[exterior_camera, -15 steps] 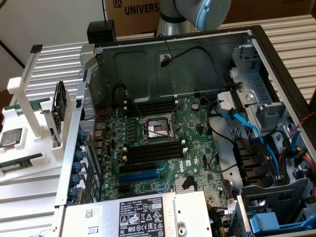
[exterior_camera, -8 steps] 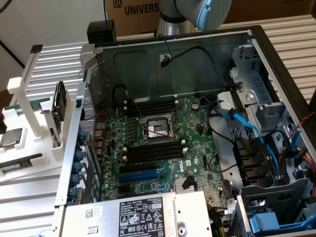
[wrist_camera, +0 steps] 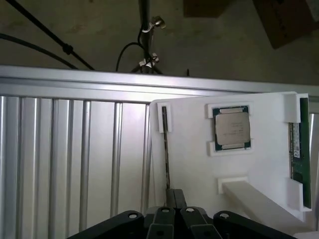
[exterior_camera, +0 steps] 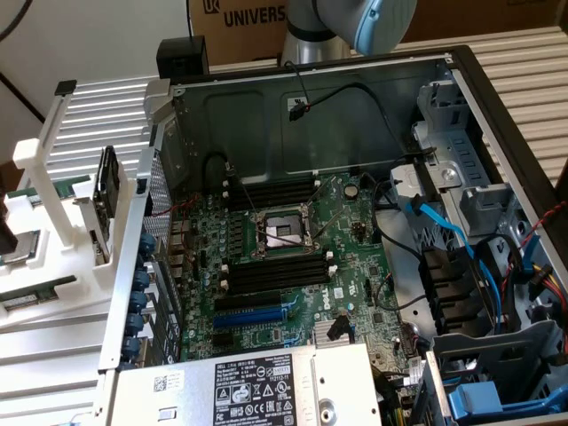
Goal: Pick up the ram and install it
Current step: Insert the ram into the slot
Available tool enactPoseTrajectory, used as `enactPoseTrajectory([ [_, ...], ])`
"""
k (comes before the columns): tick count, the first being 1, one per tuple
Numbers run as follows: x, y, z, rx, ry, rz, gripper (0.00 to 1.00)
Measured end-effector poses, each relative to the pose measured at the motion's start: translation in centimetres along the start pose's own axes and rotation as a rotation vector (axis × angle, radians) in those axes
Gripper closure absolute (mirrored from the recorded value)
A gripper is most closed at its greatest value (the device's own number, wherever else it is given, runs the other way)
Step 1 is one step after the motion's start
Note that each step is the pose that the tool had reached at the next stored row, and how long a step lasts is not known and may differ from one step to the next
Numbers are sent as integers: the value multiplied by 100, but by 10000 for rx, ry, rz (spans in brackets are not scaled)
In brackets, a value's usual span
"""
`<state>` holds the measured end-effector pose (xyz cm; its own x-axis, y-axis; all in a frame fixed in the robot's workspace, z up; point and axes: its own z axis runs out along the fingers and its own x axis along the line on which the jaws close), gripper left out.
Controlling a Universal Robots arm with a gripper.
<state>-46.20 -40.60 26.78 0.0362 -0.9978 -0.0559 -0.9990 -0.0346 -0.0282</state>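
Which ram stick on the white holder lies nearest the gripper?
The edge-on ram, a thin dark strip pointing at the gripper; the green-faced ram sits beyond the processor chip.

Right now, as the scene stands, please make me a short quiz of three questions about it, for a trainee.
1. True or false: the processor chip sits in the white tray.
2. The ram is: A green, B red, C white.
3. Fill in: the end effector is ____ (open or shut).
Key: 1 true; 2 A; 3 shut.
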Motion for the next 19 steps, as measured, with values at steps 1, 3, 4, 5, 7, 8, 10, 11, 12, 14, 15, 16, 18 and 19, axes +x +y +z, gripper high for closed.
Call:
enactPoseTrajectory([
  [1,1,0,14,-2,0,0,90],
  [3,3,0,52,-1,-1,-2,90],
  [4,3,0,57,-2,0,-2,90],
  [5,3,1,62,-2,0,-2,90],
  [7,3,1,76,-2,0,-2,90],
  [8,4,1,82,-2,-1,-2,89],
  [10,4,1,92,-3,0,-1,83],
  [11,5,2,97,-2,0,-1,83],
  [12,5,2,101,-2,0,-1,76],
  [14,6,1,107,-2,0,0,76],
  [15,5,0,112,-1,-1,0,76],
  [16,6,-2,116,-1,-1,0,76],
  [18,9,-27,120,-10,-1,-2,76],
  [19,10,-43,123,-21,-2,0,76],
])
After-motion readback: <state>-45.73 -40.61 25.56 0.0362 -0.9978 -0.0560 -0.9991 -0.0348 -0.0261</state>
